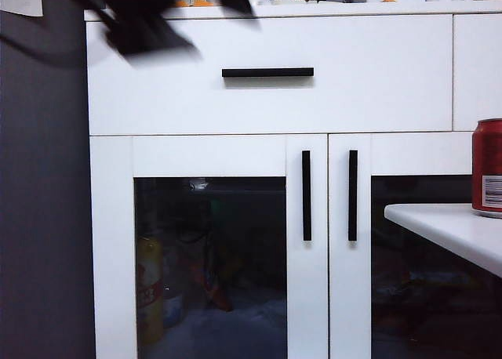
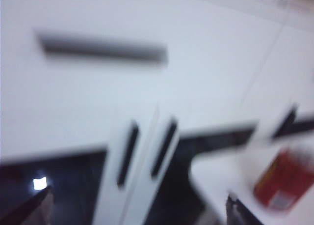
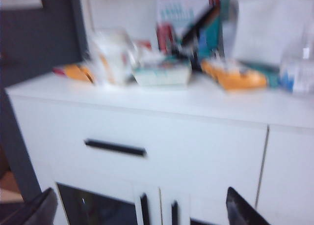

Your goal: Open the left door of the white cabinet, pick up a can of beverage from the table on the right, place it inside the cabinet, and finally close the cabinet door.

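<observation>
Left gripper (image 2: pixel 137 208): jaws spread wide, nothing between them, up near the drawer front (image 1: pixel 271 73) at the exterior view's top left, showing there only as a dark smear. Its wrist picture is smeared too, so you can't trust your aim.

Left door (image 1: pixel 208 245) is shut, its vertical handle (image 1: pixel 306 195) just beside the right door's handle (image 1: pixel 352 195). Grab the wrong bar and you open the wrong side of the white cabinet (image 1: pixel 110 218). The horizontal drawer handle (image 1: pixel 267 72) sits closer to that arm, another likely mis-grab.

Can of beverage (image 1: pixel 487 167) stands upright on the worktop (image 1: pixel 439 226), far right, near its edge. A careless reach could tip it off.

Right gripper (image 3: pixel 137 208): jaws spread, empty, facing the cabinet well clear of the can.
</observation>
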